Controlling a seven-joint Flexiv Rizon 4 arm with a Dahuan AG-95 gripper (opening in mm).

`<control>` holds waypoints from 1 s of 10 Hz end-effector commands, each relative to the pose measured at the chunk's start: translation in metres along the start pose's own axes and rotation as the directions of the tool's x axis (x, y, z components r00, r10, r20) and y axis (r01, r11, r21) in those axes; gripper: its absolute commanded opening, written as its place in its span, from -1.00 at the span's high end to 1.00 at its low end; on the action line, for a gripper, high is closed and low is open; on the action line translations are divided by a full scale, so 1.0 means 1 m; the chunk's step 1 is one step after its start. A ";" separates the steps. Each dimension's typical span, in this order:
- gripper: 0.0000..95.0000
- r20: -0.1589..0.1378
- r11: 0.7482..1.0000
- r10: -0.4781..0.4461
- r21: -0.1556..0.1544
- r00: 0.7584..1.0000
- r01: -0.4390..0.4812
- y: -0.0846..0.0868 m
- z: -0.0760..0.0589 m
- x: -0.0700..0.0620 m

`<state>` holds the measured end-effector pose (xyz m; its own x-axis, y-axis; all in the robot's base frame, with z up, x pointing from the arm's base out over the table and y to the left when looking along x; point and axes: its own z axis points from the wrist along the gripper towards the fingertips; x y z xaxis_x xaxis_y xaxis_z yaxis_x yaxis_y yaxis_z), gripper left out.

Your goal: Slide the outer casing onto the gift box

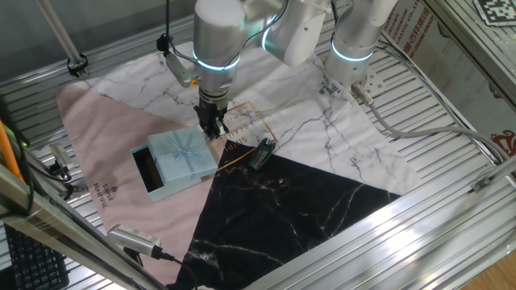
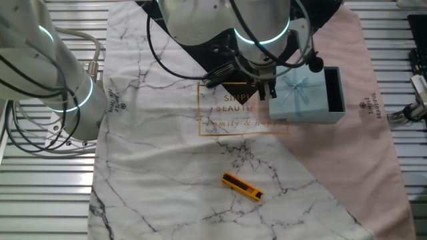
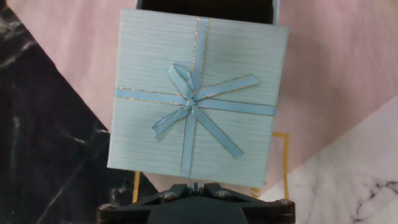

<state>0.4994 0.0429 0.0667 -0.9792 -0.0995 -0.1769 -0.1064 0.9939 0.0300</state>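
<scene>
Outer casing sat most of the way over the gift box, black inside still showing at the far end. Tool was at the casing's near edge, jaws together, prob. pushing not gripping. Risk: off-centre push could skew the casing, jamming it on the tray or sliding both across the cloth. Tabletop was ribbed metal w/ marble-print cloth; small yellow tool lay well apart.

I see the outer casing sitting partly over the gift box, tray end sticking out on the side away from the gripper. Gripper sits at the casing's opposite edge; contact I can't tell. Both lie on the cloth mat. A small tool lies on the mat, well apart.
</scene>
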 end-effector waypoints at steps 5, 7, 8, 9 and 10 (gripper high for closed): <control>1.00 -0.005 0.995 0.096 0.029 0.995 -0.096 -0.001 0.002 -0.001; 1.00 0.002 0.993 0.114 0.021 0.993 -0.114 -0.001 0.002 -0.001; 1.00 -0.003 0.993 0.115 0.021 0.993 -0.115 -0.001 0.002 -0.002; 1.00 -0.007 0.993 0.113 0.023 0.994 -0.113 -0.001 0.002 -0.002; 1.00 -0.008 0.994 0.109 0.020 0.994 -0.109 -0.001 0.002 -0.002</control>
<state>0.5022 0.0421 0.0651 -0.9864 0.0103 -0.1642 0.0063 0.9997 0.0244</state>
